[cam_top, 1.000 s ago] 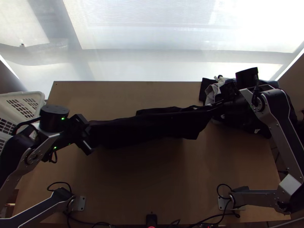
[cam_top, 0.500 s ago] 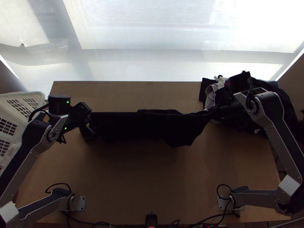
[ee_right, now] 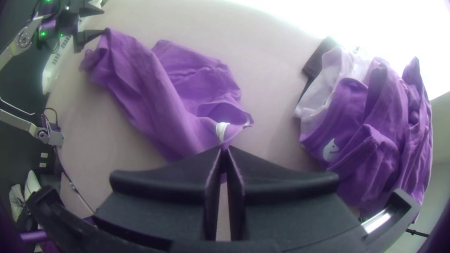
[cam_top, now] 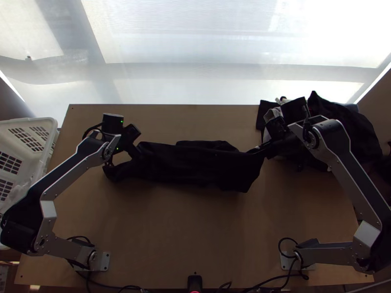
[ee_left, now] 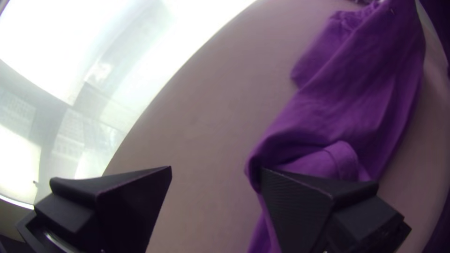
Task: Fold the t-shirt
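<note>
Right now, on the tabletop (cam_top: 185, 234) as a clock with twelve at the window (cam_top: 220, 53), the dark t-shirt (cam_top: 195, 166) lies bunched lengthwise just towards twelve from the middle, stretching from ten o'clock to two. At two, the right gripper (cam_top: 260, 149) has its fingers pressed together — pinching the shirt's end beside a small white tag (ee_right: 221, 130). At ten, the left gripper (cam_top: 134, 152) stands spread wide, one finger against the cloth. Past the right gripper, also at two — a heap of clothes (cam_top: 342, 122).
</note>
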Tool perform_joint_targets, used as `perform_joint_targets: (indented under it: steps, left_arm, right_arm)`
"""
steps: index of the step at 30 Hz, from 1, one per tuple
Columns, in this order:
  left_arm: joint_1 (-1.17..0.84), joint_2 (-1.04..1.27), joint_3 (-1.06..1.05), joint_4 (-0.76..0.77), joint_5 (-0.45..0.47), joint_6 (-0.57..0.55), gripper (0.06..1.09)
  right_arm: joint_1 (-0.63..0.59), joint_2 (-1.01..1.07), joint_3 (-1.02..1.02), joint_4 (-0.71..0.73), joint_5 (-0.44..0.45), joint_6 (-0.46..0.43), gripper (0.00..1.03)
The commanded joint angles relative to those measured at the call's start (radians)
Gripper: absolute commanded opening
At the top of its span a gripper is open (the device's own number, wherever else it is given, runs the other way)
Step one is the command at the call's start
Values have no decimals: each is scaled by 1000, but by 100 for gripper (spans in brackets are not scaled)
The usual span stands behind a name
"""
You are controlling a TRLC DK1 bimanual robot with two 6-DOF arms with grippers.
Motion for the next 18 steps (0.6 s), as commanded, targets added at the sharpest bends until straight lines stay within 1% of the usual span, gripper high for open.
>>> perform_joint_targets:
  steps: [1,4,8,10,13,15,18]
  left_arm:
    - [104,16,86,8,-23,32,104]
    - [115,-84,75,-52,-23,100,104]
    - [107,-222,66,-112,-23,132,104]
    - [112,-259,32,-117,-23,200,104]
    - [161,-239,-12,-124,-21,292,104]
    - [180,-205,20,-146,-17,296,104]
    - [112,-199,48,-241,0,218,104]
  right_arm:
    - [2,2,-28,7,-1,-10,3]
    - [2,0,-40,15,-1,-11,3]
    - [5,0,-43,31,-1,-10,3]
    - [5,3,-43,34,-1,-10,3]
    - [5,5,-55,40,-2,-13,3]
    - [5,5,-57,43,-2,-15,3]
    - [5,6,-58,46,-2,-15,3]
